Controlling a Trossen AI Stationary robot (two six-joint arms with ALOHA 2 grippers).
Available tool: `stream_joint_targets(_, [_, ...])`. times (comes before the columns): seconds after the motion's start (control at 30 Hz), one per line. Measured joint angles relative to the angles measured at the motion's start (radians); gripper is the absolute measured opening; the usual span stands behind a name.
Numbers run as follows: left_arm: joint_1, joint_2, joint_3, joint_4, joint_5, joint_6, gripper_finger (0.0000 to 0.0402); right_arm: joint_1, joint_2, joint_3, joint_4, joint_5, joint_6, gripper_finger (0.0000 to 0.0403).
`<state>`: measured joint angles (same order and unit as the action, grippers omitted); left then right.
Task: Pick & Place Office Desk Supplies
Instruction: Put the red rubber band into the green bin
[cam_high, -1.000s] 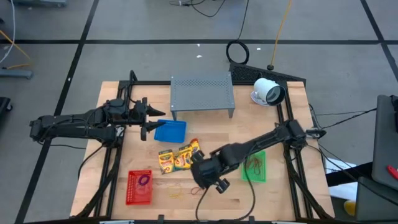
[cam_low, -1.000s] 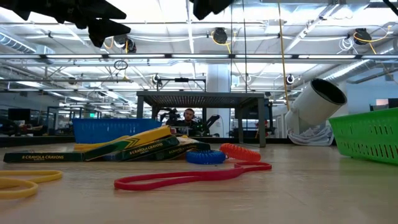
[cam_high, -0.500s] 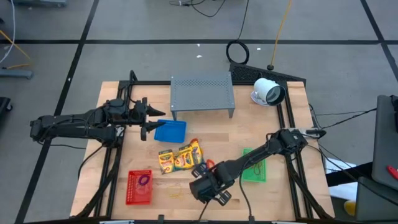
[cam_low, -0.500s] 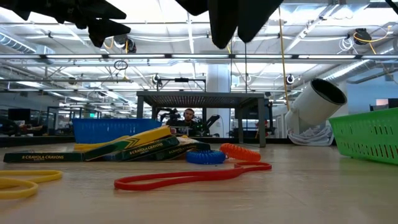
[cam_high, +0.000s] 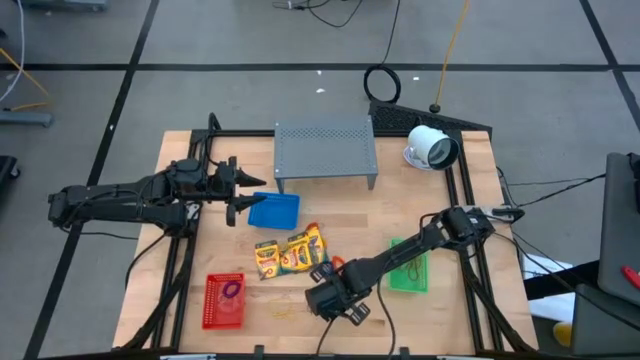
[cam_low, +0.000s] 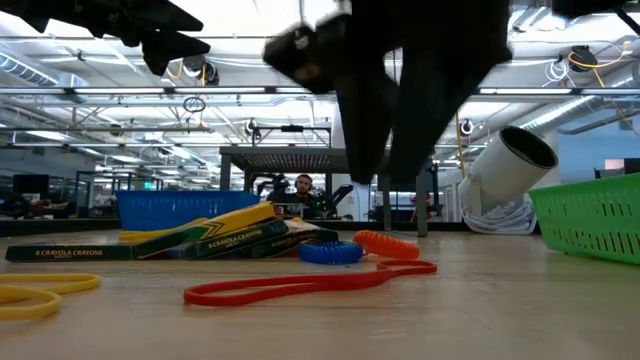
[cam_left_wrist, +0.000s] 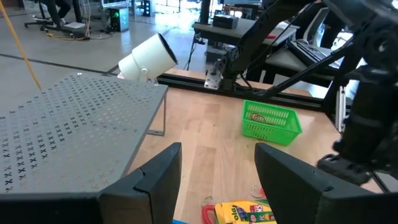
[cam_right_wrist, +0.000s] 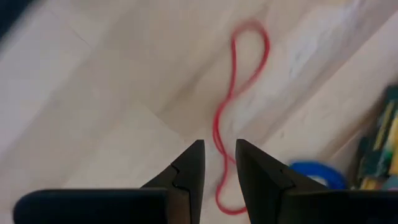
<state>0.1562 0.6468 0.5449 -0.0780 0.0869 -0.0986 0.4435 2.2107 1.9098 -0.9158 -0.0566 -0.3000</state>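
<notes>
1. High view: the right gripper hangs over the front middle of the table, just in front of the yellow crayon packs, with bare wood on both sides of it.
2. Right wrist view: its fingers stand a narrow gap apart, holding nothing, directly above a red rubber-band loop lying flat on the wood; the loop runs through the gap as seen from above.
3. A blue coiled band lies near that loop, beside the crayon packs.
4. Low view: the red loop lies in front of the blue coil and an orange coil; a yellow loop lies apart near the picture's left edge.
5. The left gripper hovers over the table's back left, at the blue basket's left edge, its fingers spread moderately wide and empty.
6. The red basket sits at the front left corner with a purple loop inside.
7. The green basket sits toward the right edge with a thin band in it.
8. The grey perforated stand and a white round device occupy the back edge; open wood lies between the stand and the green basket.
</notes>
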Motion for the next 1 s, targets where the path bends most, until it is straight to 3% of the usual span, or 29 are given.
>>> stream_joint_targets(0.3, [0.0, 0.0, 0.0, 0.0, 0.0, 0.011, 0.0214, -0.024, 0.001, -0.066, 0.081, 0.004, 0.053, 0.0082])
stream_joint_targets(0.73, [0.0, 0.001, 0.0, 0.0, 0.0, 0.018, 0.0214, -0.023, 0.001, -0.066, 0.104, 0.003, 0.047, 0.0147])
stream_joint_targets(1.0, [0.0, 0.001, 0.0, 0.0, 0.0, 0.018, 0.0214, -0.021, 0.001, -0.066, 0.105, 0.001, 0.05, 0.016])
